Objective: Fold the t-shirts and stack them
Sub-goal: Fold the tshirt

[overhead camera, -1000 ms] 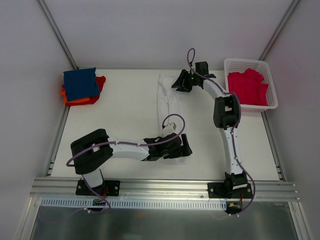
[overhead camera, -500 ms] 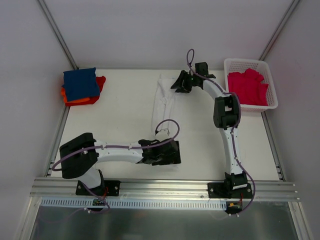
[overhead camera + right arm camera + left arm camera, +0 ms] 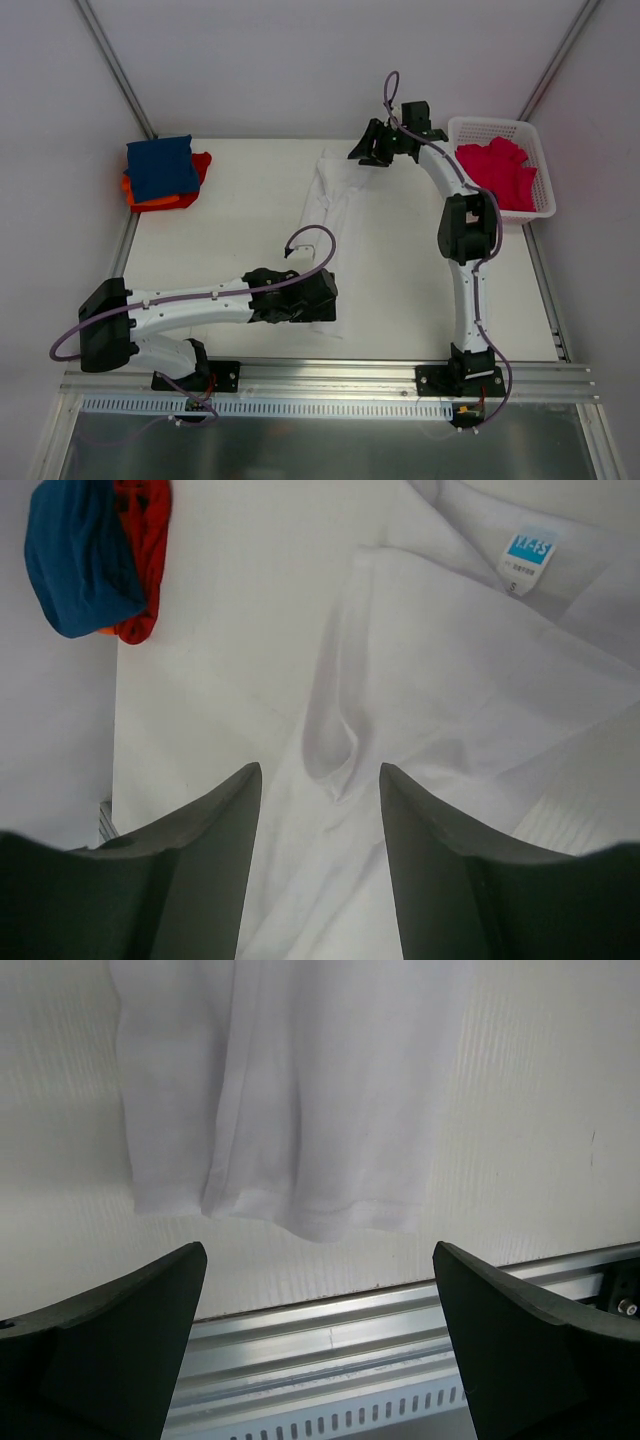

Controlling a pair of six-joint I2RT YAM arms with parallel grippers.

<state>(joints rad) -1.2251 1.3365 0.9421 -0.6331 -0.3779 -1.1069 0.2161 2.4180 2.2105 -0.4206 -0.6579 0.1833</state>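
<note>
We are hovering over the large white cloth t-shirt (image 3: 300, 1080).
Left gripper (image 3: 320, 1352) and right gripper (image 3: 320, 880) are both gaping, fingers apart.

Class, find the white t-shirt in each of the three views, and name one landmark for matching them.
Top external: the white t-shirt lies lengthwise down the middle of the table.
Left wrist: its hem end fills the upper middle.
Right wrist: its neck end fills the centre and right, label at top right.
Landmark: the navy t-shirt, far left from above, top left in the right wrist view; absent from the left wrist.
</note>
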